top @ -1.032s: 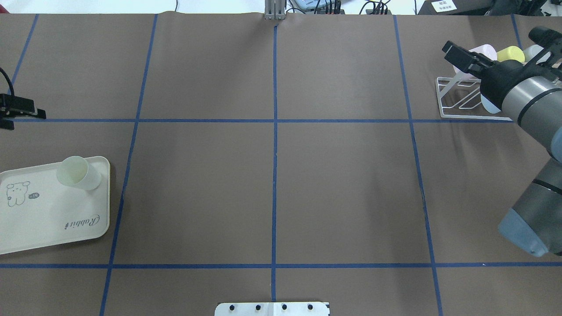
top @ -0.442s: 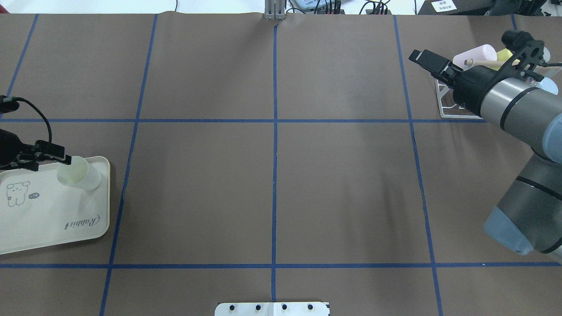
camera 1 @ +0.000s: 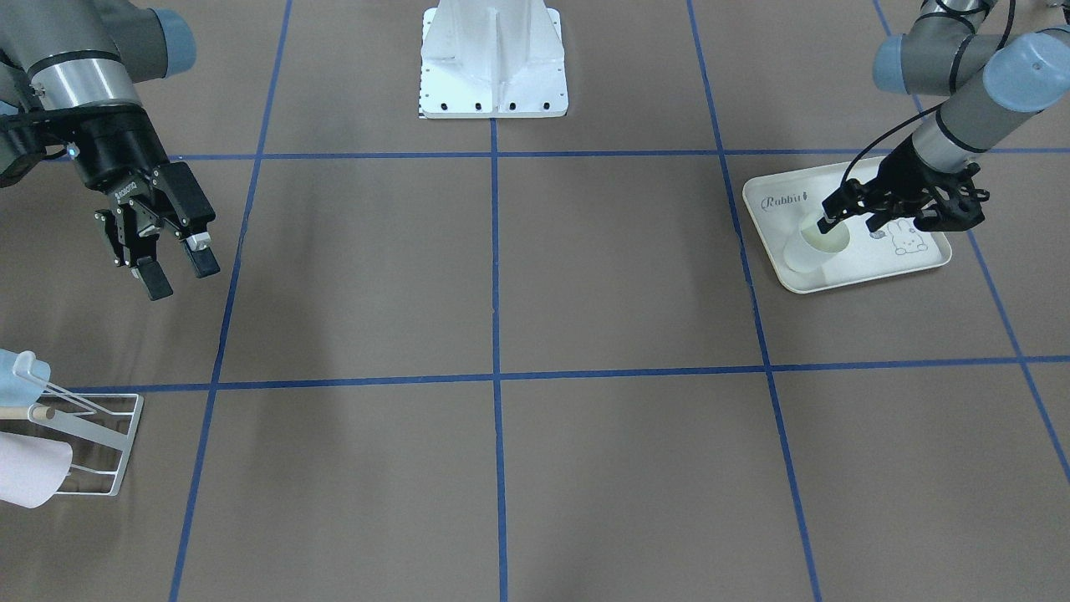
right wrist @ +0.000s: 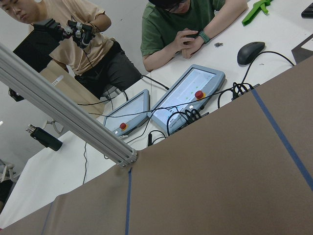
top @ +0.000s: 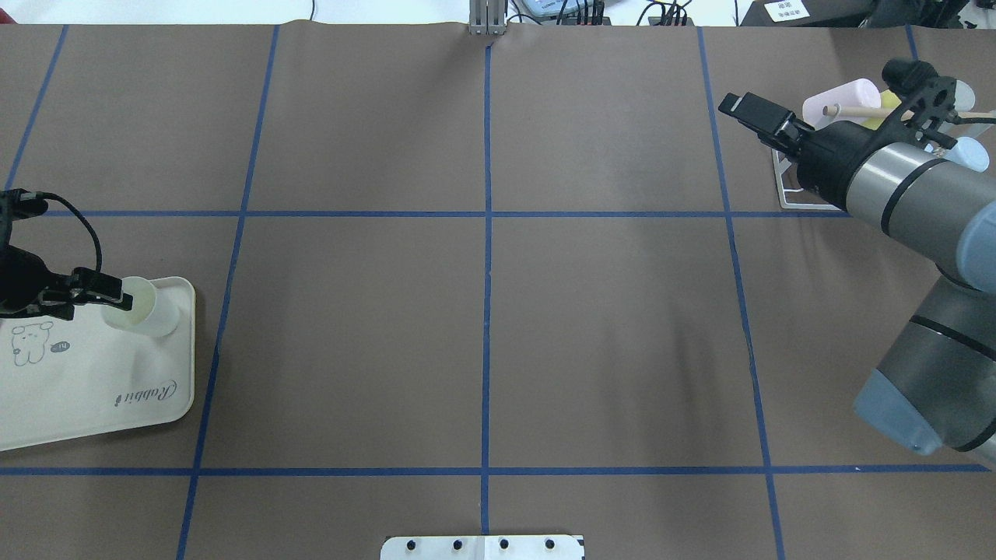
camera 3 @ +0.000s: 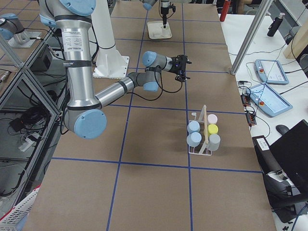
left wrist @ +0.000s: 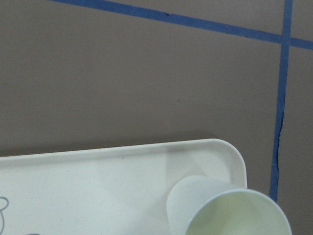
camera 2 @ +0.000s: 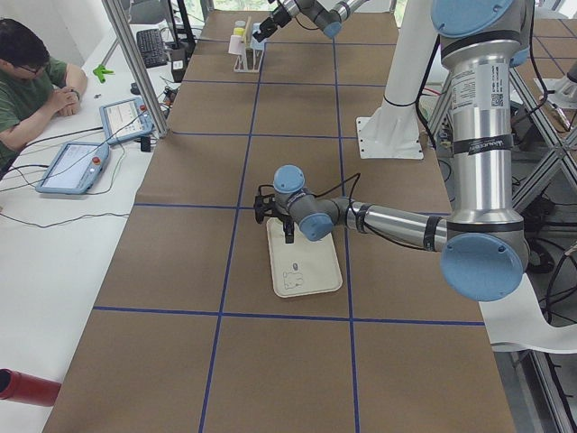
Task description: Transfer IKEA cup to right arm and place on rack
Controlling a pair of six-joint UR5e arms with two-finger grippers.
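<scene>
We judge the task hardly begun: the IKEA cup (camera 1: pixel 815 251) stands upright in a corner of the tray (camera 1: pixel 869 269) at the left edge of the table (camera 1: pixel 501 468), the left gripper (camera 1: pixel 848 224) seemingly parted at its rim, while the right gripper (camera 1: pixel 180 276) hangs wide and empty near the rack (camera 1: pixel 129 447).

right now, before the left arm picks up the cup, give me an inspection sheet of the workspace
surface: brown-paper table, blue tape grid
job's things: pale cup upright on a corner of the cream tray; white wire rack at the robot's right end of the table
clutter: other cups on the rack
grippers: left gripper open, one finger at the cup's mouth; right gripper open, empty, above the table
cables: black cable loops behind the left gripper
surroundings: two people at a desk with pendants
</scene>
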